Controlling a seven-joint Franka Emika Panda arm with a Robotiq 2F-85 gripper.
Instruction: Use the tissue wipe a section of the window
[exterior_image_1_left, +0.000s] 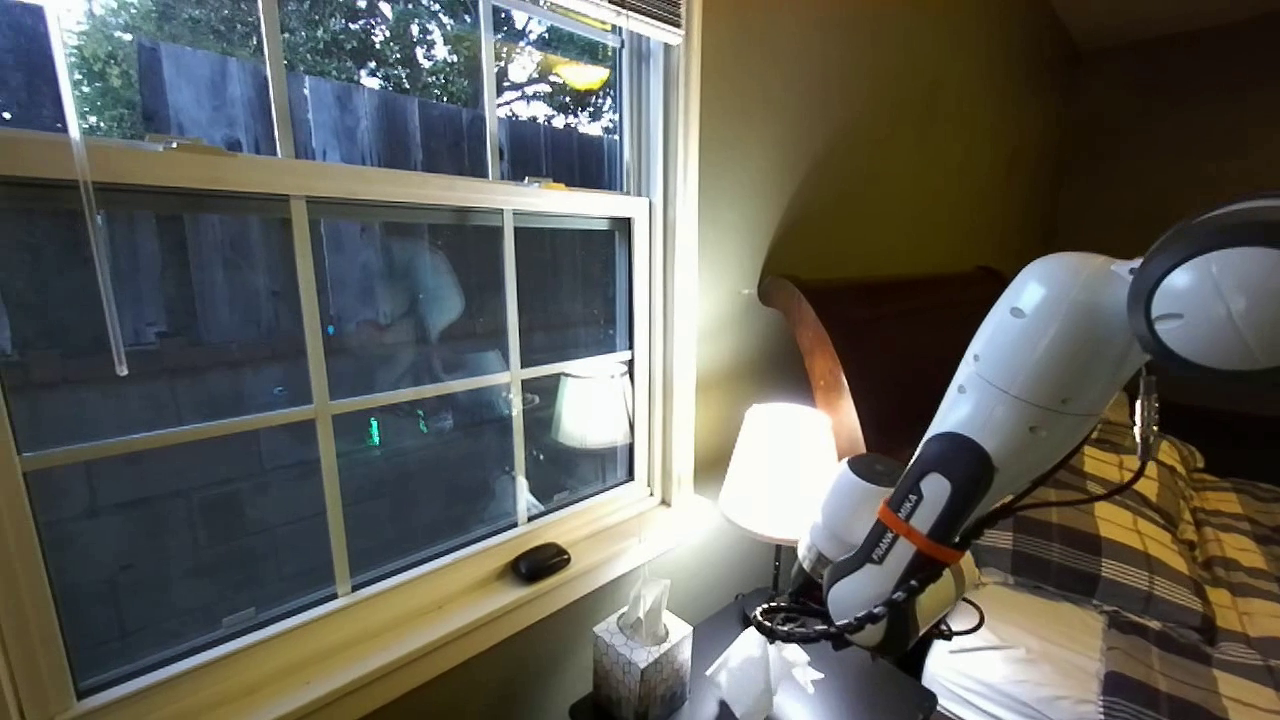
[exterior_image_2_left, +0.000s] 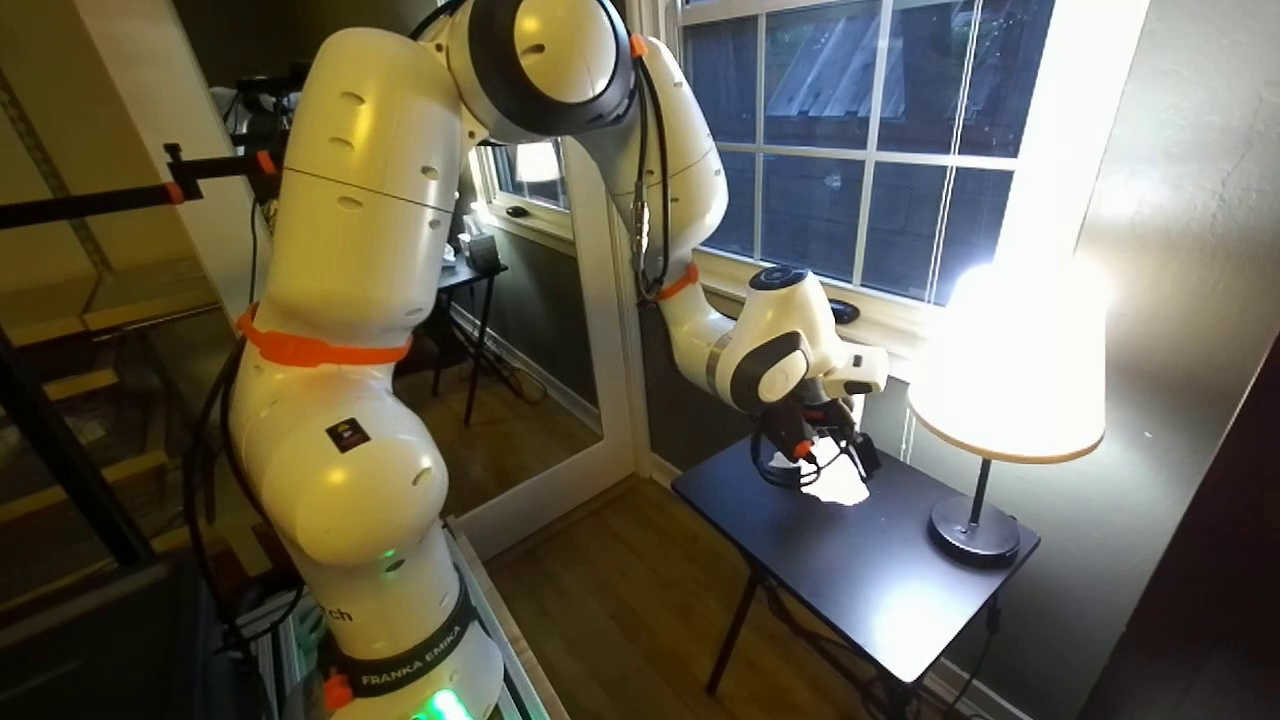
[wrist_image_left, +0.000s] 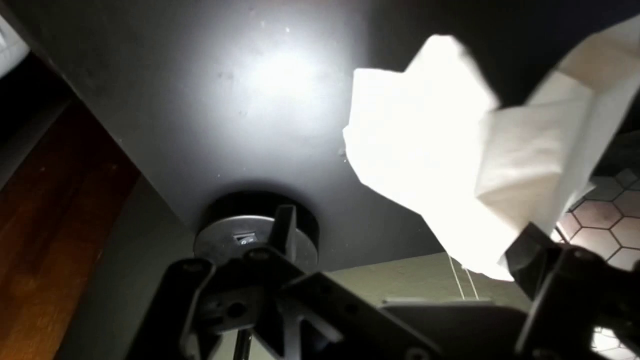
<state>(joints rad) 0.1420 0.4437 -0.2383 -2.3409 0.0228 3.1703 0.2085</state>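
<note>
The tissue (exterior_image_1_left: 760, 672) is a crumpled white sheet at the black side table, under the arm's wrist. It also shows in an exterior view (exterior_image_2_left: 835, 478) just below the fingers, and large in the wrist view (wrist_image_left: 435, 145). My gripper (wrist_image_left: 406, 237) is open, its fingers wide apart. The tissue's end lies by the right-hand finger; I cannot tell whether they touch. In an exterior view the gripper (exterior_image_2_left: 832, 455) points down over the table. The window (exterior_image_1_left: 318, 410), white-barred with dark panes, stands beside the table; it also shows in an exterior view (exterior_image_2_left: 868, 155).
A patterned tissue carton (exterior_image_1_left: 640, 665) with a sheet sticking out stands beside the loose tissue. A lit lamp (exterior_image_2_left: 1010, 360) stands on the table (exterior_image_2_left: 850, 585); its base (wrist_image_left: 250, 240) is behind the left-hand finger. A black mouse (exterior_image_1_left: 540, 562) lies on the sill. A bed (exterior_image_1_left: 1170, 570) is alongside.
</note>
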